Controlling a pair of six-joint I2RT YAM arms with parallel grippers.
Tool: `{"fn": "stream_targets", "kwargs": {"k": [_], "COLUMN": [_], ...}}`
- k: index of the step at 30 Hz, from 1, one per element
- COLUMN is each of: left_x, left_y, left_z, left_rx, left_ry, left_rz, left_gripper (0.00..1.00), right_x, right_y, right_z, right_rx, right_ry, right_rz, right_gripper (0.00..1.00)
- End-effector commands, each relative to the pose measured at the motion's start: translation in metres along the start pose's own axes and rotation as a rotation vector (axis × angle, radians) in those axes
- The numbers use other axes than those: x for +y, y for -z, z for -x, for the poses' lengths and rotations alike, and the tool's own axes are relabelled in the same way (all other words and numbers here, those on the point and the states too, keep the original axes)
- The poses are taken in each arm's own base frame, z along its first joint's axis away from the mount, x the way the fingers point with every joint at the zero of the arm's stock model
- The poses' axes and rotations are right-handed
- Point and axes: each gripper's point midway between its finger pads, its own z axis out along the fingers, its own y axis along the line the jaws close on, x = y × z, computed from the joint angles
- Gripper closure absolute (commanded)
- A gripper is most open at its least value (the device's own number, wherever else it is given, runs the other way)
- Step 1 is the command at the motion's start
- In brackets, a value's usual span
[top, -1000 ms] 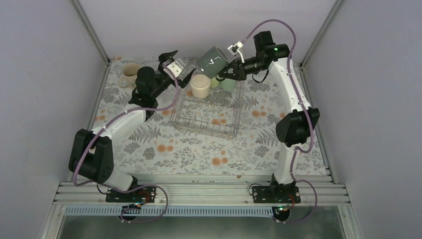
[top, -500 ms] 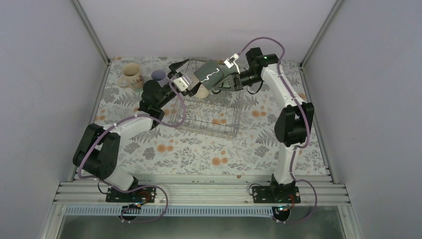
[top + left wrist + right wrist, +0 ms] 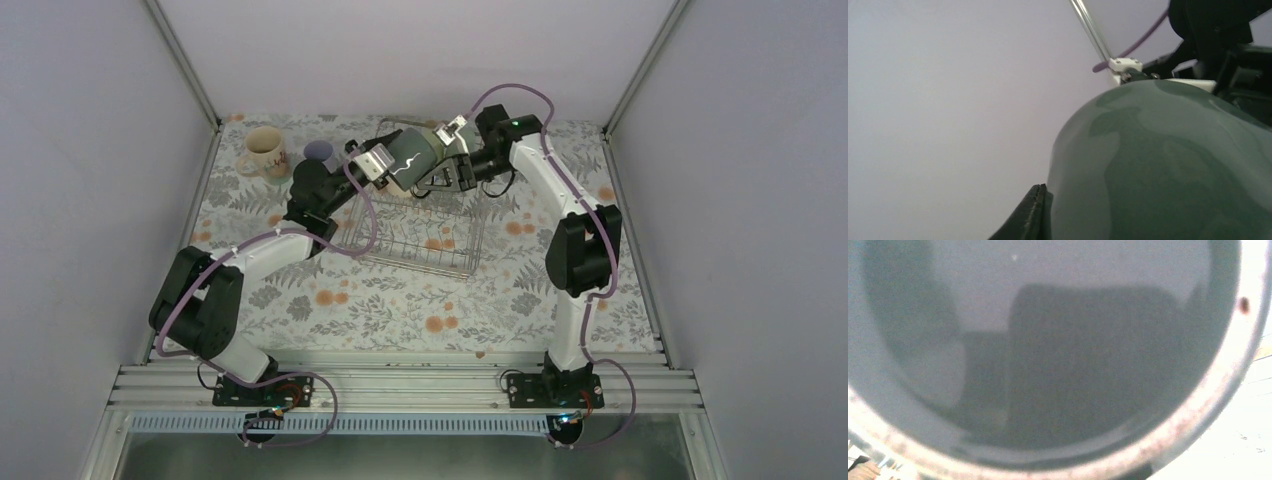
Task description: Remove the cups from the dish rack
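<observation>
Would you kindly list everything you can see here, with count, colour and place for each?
Dark grey-green ceramic mug: one, held in the air over the far end of the rack.
Beige ceramic mug with markings: one, on the table at far left.
Lavender cup: one, on the table just right of the beige mug.
Silvery wire dish rack: one, table centre; its far end is hidden by the arms.
Floral tablecloth: one, white with green and orange print, covering the table.
Right tool: one, black, gripping the grey-green mug.
Left tool: one, black, right against the mug; grip unclear.
</observation>
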Motion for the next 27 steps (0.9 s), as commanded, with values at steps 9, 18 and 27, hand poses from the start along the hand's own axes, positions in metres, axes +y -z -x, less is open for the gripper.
{"fn": "stream_targets", "kwargs": {"k": [9,18,27], "left_x": [0.002,0.028,0.096], "left_y": [-0.011,-0.014,-0.032], "left_z": [0.031,0.028,0.025], "left_rx": [-0.028,0.075,0.344], "left_ry": [0.025,-0.079,-0.216], "left_rz": [-0.049,0.011,-0.052], "left_gripper": [0.98,0.98,0.97], "right_x": [0.015,-0.043,-0.063], "right_y": [0.003,0.054,0.155], "right_z": [0.016,0.033,0.081], "right_rx": [-0.015,0.084,0.189], "right_ry": [0.083,0.237,0.575], "right_rz": [0.002,-0.496,-1.216], "right_gripper": [0.18,0.0,0.0]}}
